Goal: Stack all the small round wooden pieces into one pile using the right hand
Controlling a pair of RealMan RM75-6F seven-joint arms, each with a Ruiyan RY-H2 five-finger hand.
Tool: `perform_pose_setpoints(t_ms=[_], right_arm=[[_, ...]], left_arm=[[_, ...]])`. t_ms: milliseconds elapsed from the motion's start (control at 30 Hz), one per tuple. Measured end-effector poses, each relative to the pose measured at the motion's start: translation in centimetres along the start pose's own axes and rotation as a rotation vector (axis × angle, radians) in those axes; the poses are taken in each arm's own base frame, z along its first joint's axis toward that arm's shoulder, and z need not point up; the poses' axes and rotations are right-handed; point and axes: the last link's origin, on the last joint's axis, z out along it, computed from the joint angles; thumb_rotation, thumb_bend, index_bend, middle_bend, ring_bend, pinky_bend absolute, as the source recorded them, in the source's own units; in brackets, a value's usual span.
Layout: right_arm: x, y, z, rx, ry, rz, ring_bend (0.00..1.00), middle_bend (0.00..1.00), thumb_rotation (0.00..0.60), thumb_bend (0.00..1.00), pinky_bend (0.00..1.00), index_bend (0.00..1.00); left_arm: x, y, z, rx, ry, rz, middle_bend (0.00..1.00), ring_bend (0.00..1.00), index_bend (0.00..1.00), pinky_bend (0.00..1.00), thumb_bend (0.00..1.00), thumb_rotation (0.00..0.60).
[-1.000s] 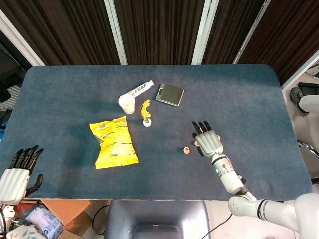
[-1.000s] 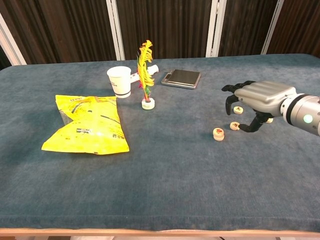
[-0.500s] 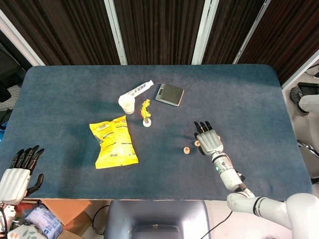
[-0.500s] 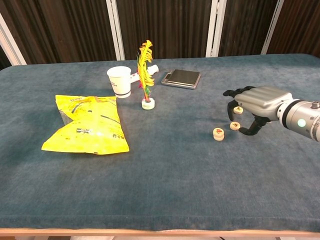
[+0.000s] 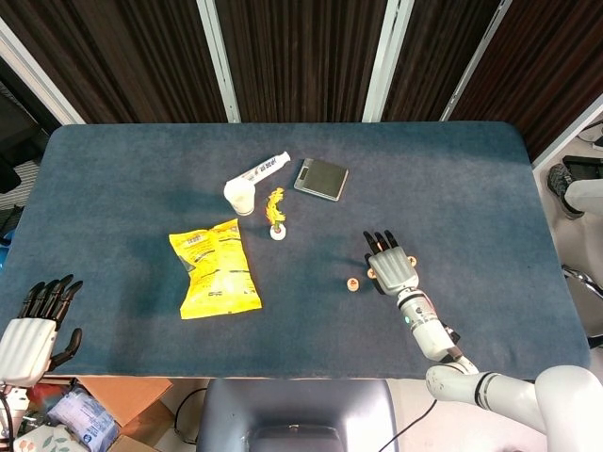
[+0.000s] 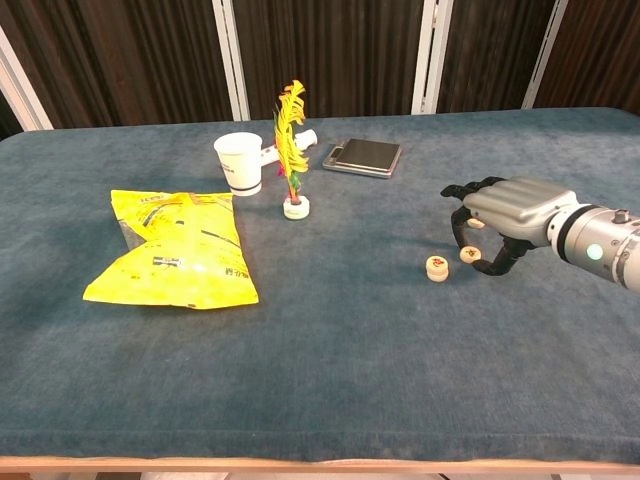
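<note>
Lowered slightly since a moment ago, the right hand (image 6: 505, 215) arches palm-down over small round wooden pieces (image 6: 470, 254) — thumb and finger closed around one. One piece beneath it is partly hidden — the left hand (image 5: 38, 330) rests open off-table.

I count five small round wooden pieces: two stacked together, a third (image 6: 470, 254) just beside them, and two more (image 6: 476, 223) partly hidden by my right hand. On the table (image 6: 330, 330) I also see one yellow snack bag (image 6: 175, 248), one paper cup (image 6: 240, 163), one white tube (image 5: 260, 169), one feather shuttlecock (image 6: 292, 150) and one flat grey scale (image 6: 363, 157).
</note>
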Motion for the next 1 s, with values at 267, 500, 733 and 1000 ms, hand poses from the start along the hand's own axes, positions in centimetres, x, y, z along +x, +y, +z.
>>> perform_pose_setpoints(t_ms=[267, 500, 733, 1000], right_arm=[[0.6, 0.1, -0.4, -0.001, 0.037, 0.007, 0.0, 0.08, 0.6, 0.49, 0.0, 0.66], [2.2, -0.5, -1.6, 0.045, 0.096, 0.049, 0.0, 0.09, 0.6, 0.49, 0.0, 0.67], [2.7, -1.8, -2.4, 0.115, 0.067, 0.063, 0.0, 0.09, 0.6, 0.49, 0.0, 0.66], [2.6, -2.9, -2.4, 0.139, 0.041, 0.044, 0.0, 0.09, 0.6, 0.49, 0.0, 0.65]], left_arm=[[0.0, 0.0, -0.1, -0.003, 0.002, -0.001, 0.01, 0.0, 0.0, 0.03, 0.5, 0.6], [0.1, 0.0, 0.0, -0.002, 0.004, -0.002, 0.01, 0.0, 0.0, 0.03, 0.5, 0.6], [0.1, 0.0, -0.1, -0.004, 0.009, -0.005, 0.01, 0.0, 0.0, 0.03, 0.5, 0.6], [0.3, -0.1, -0.2, 0.001, 0.013, -0.011, 0.02, 0.0, 0.0, 0.03, 0.5, 0.6]])
